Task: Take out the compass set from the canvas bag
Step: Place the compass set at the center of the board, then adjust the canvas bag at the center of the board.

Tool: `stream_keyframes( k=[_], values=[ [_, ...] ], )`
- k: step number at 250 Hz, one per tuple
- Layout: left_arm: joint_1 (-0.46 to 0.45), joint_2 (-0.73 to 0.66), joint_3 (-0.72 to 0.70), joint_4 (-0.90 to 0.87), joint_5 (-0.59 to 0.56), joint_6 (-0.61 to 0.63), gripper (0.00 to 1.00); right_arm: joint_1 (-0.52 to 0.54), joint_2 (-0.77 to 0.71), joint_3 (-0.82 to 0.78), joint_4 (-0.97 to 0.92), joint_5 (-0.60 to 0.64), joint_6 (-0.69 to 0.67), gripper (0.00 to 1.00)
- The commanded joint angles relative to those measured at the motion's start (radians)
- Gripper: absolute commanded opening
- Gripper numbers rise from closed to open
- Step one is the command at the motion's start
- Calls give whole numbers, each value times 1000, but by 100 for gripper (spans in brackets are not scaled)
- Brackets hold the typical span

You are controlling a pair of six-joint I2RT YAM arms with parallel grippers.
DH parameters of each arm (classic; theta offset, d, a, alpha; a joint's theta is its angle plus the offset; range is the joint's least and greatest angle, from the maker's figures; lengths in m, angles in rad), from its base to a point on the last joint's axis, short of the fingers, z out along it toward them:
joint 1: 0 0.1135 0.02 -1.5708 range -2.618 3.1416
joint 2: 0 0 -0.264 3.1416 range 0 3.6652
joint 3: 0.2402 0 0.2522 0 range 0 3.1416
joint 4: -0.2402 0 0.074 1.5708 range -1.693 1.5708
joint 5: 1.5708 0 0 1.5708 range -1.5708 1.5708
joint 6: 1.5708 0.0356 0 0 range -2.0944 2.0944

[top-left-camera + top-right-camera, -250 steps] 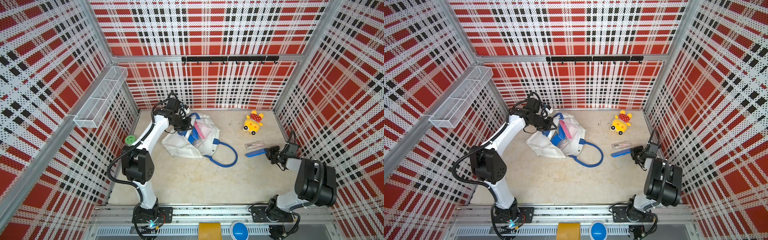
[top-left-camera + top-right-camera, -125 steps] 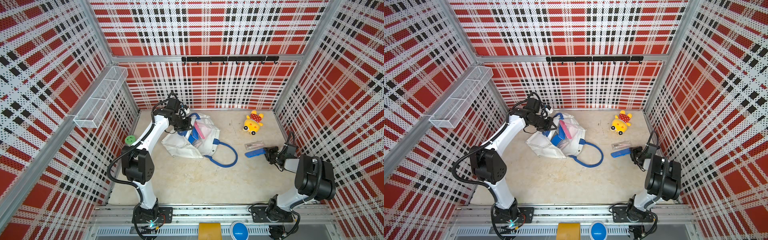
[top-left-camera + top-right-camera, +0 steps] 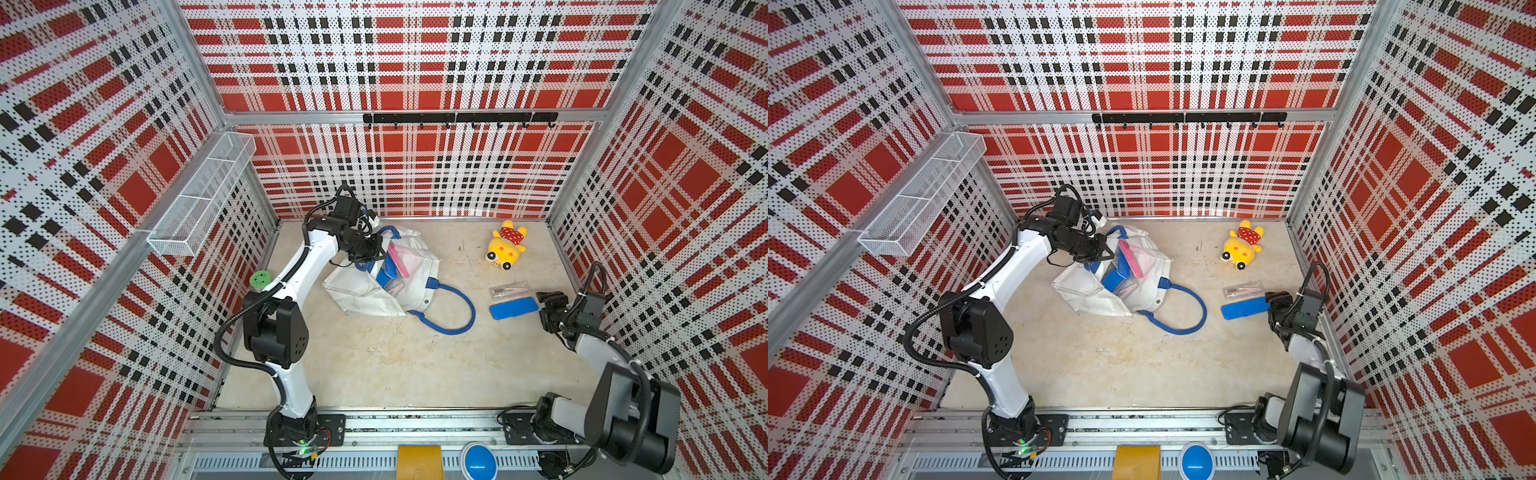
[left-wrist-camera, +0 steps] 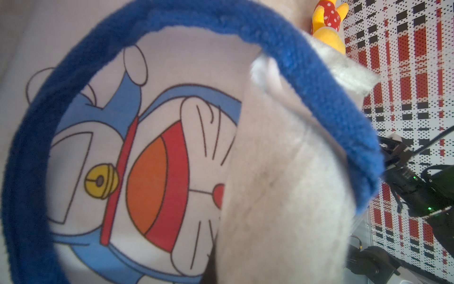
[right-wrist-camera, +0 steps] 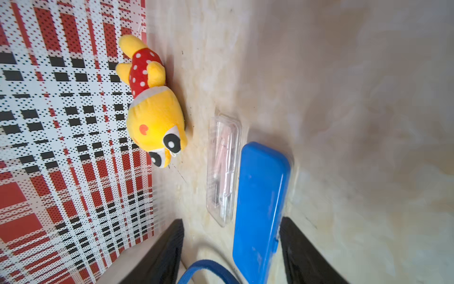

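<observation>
**While the left pincer [image 3: 374, 249] grips the canvas bag [image 3: 365, 293], the blue case [image 3: 514, 308] lies loose at the right pincer [image 3: 542, 308]**

Taking 12 o'clock as the back wall, the blue case, which I judge to be the compass set, lies flat on the counter [image 3: 395, 365]. It is out of the canvas bag, which slumps well off toward 9 o'clock.

From the right pincer the case sits at 9 o'clock, with its near end just short of and below the jaws. Its long axis runs roughly 8 to 2, so it points straight toward the pincer. The jaws stand wide. In the right wrist view one finger [image 5: 302, 246] is just beside the case's edge and the other [image 5: 169, 248] is well off it, so nothing is clamped.

A clear case [image 3: 508, 289] with pink tools inside lies parallel to the blue one, just beside it at its 12 o'clock. A plush toy [image 3: 505, 247] sits farther toward 12.

The right arm is plainly the nearer one. It is folded low along the right wall, wrist turned to 9 o'clock, pincer raised a little above the counter. The left pincer is closed on the bag's rim by a blue handle [image 4: 307, 73], holding the mouth up.

A straight pull-back toward 3 o'clock would likely clear the case without nudging it.
</observation>
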Motion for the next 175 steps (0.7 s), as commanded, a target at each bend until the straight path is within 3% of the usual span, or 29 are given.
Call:
stream_keyframes(
  k=[1,27,54,75,100,126,147,175],
  values=[
    [-14,-36,-4,-6,29,3,0,48,-68,61,-133,34,-48,62],
    [-11,-33,0,-8,19,9,0,214,-79,162,-183,64,-110,58],
    [-3,-24,14,-24,9,13,0,488,-30,302,-216,147,-197,55],
    [2,-10,36,-46,-4,30,0,725,66,444,-245,230,-285,54],
    [15,11,74,-77,-17,50,0,928,242,613,-255,233,-342,53],
    [35,32,120,-106,-25,65,0,1022,393,729,-288,239,-325,56],
    [60,36,138,-108,-19,65,0,1029,462,757,-268,188,-286,63],
    [85,41,144,-108,-16,63,0,1020,494,803,-361,230,-257,68]
  ],
)
